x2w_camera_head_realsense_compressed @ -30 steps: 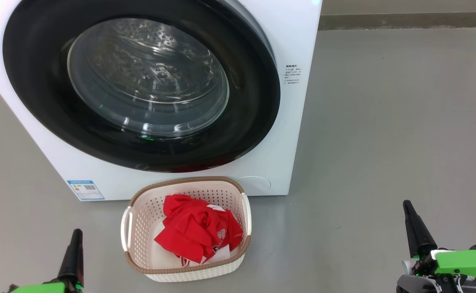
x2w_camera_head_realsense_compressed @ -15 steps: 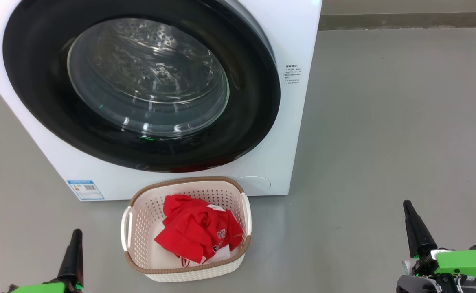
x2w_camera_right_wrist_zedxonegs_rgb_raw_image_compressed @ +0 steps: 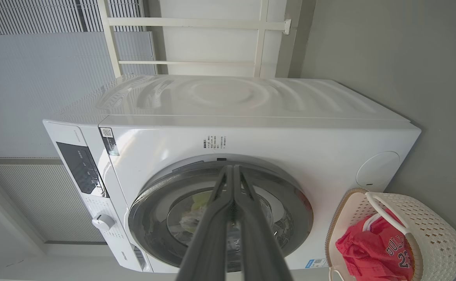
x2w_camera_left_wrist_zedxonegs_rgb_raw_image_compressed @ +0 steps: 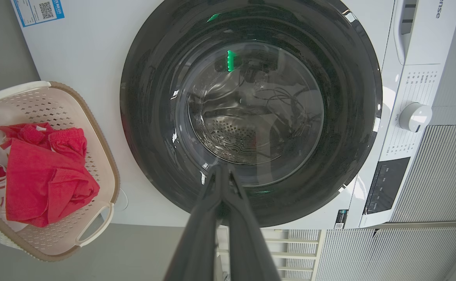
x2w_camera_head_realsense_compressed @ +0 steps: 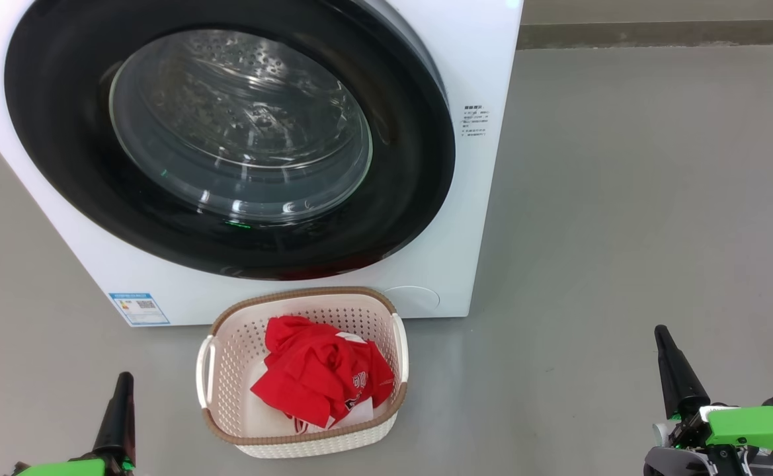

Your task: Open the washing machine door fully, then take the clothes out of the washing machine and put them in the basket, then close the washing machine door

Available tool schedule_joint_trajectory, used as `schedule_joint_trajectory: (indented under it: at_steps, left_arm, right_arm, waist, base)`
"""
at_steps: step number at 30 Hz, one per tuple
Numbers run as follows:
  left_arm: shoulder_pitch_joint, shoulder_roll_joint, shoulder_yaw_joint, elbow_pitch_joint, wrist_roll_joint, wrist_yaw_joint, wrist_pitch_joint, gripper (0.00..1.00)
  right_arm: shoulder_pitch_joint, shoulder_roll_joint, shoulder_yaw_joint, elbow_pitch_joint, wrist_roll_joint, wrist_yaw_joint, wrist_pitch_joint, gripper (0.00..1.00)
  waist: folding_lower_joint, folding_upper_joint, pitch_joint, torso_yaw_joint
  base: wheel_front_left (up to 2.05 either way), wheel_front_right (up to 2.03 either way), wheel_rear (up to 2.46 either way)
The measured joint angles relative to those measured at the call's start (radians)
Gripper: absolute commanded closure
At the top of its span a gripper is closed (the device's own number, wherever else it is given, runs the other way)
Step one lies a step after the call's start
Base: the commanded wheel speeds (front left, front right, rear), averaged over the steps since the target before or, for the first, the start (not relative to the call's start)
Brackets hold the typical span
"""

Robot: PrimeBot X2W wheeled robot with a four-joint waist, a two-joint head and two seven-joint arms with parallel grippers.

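Grey floor (x2w_camera_head_realsense_compressed: 624, 198) under the washing machine (x2w_camera_head_realsense_compressed: 485, 66); perhaps blinds (x2w_camera_left_wrist_zedxonegs_rgb_raw_image_compressed: 438, 175) behind.

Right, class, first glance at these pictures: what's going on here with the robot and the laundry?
Nothing is being handled right now. The washing machine door is closed, and the red clothes lie in the basket on the floor in front of the washing machine. The left fingers and right fingers are shut and empty, apart from everything. The job looks finished.

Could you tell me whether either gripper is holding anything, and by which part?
Nothing is held. The left gripper and the right gripper are both shut and empty; the clothes lie in the basket.
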Motion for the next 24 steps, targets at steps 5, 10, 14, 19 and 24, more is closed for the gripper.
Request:
schedule_joint_trajectory:
  at_steps: [5, 10, 14, 19, 24]
  left_arm:
    - [0.0, 0.0, 0.0, 0.0, 0.0, 0.0, 0.0, 1.0]
    - [0.0, 0.0, 0.0, 0.0, 0.0, 0.0, 0.0, 1.0]
    - [0.0, 0.0, 0.0, 0.0, 0.0, 0.0, 0.0, 1.0]
    - [0.0, 0.0, 0.001, 0.0, 0.0, 0.0, 0.0, 1.0]
    - [0.0, 0.0, 0.001, 0.0, 0.0, 0.0, 0.0, 1.0]
  right_arm:
    - [0.0, 0.0, 0.0, 0.0, 0.0, 0.0, 0.0, 1.0]
    - [0.0, 0.0, 0.0, 0.0, 0.0, 0.0, 0.0, 1.0]
    - [0.0, 0.0, 0.0, 0.0, 0.0, 0.0, 0.0, 1.0]
    - [0.0, 0.001, -0.001, 0.0, 0.0, 0.0, 0.0, 1.0]
    - [0.0, 0.001, -0.001, 0.0, -0.001, 0.0, 0.0, 1.0]
  waist:
    - [-0.0001, 0.0, 0.0, 0.0]
    - [-0.0001, 0.0, 0.0, 0.0]
    - [-0.0001, 0.0, 0.0, 0.0]
    - [0.0, 0.0, 0.0, 0.0]
    - [-0.0001, 0.0, 0.0, 0.0]
  base:
    - [0.0, 0.0, 0.0]
    - [0.0, 0.0, 0.0]
    - [0.0, 0.0, 0.0]
    - [0.0, 0.0, 0.0]
    - [0.0, 0.0, 0.0]
